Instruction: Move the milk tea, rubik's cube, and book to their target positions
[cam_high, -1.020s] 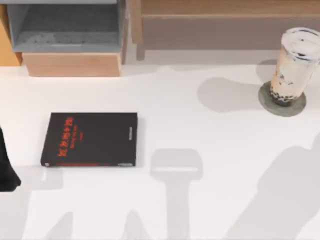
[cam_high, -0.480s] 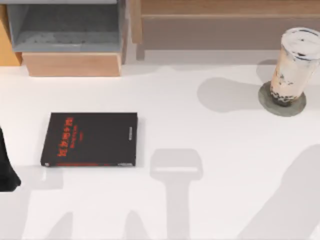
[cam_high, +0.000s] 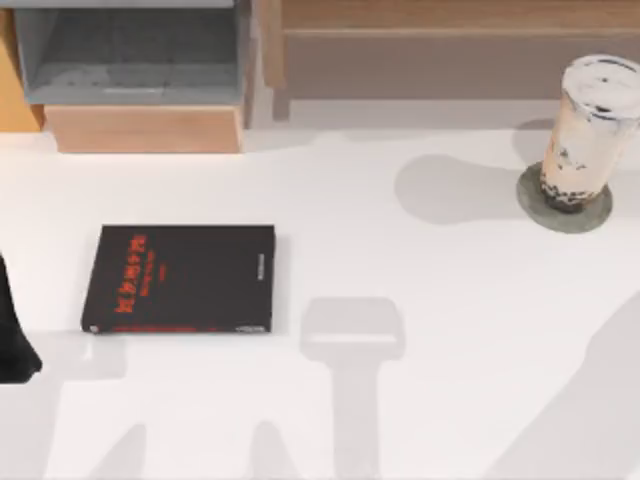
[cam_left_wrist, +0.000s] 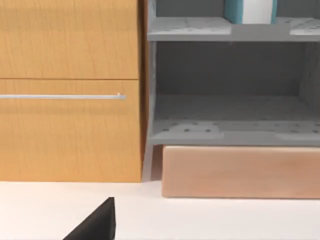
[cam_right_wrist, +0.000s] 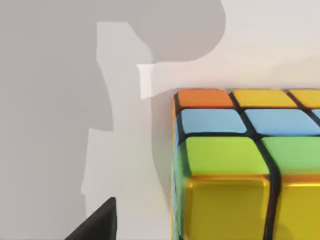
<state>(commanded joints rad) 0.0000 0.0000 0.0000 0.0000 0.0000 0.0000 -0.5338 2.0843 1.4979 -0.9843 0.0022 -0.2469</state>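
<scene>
Three task things are seen across the views. In the top view the milk tea (cam_high: 590, 125), a tall clear cup with a white lid and dark pearls at the bottom, is stood upright on a flat grey round disc (cam_high: 563, 211) at about two o'clock on the white table (cam_high: 420, 400), near the right edge. A black book with red lettering (cam_high: 180, 278) is laid flat at about nine o'clock, well apart from the cup. The left arm (cam_high: 14, 335) is seen as a dark shape at the left edge, beside that book.

In the left wrist view a teal and white box-like thing is stood upright on the upper grey shelf (cam_left_wrist: 230, 29) of an open cabinet, beside an orange wooden drawer front (cam_left_wrist: 70, 90).

In the right wrist view the rubik's cube (cam_right_wrist: 245, 165) is seen very close above the table. Whether either gripper's jaws are wide or narrow cannot be told.
</scene>
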